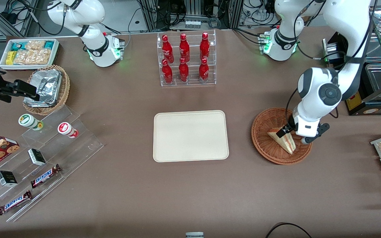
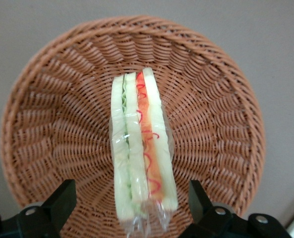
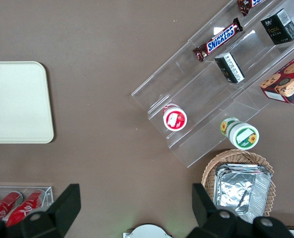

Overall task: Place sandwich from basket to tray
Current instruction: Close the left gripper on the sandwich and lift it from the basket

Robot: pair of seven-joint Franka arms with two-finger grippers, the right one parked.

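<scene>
One sandwich point(image 1: 283, 140) lies in the basket point(image 1: 266, 150) on the bench point(image 1: 190, 195), toward the working arm's end. Over it hangs the tool point(image 1: 283, 130), its fingers point(image 2: 62, 198) spread apart on either side of the sandwich without touching. Beside the basket sits the tray point(image 1: 190, 136), farther off a rack of red bottles point(image 1: 185, 59).

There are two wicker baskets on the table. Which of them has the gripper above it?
The reddish-brown round basket holding the sandwich; the gripper, open, straddles the sandwich. The lighter tan basket holds foil containers.
</scene>
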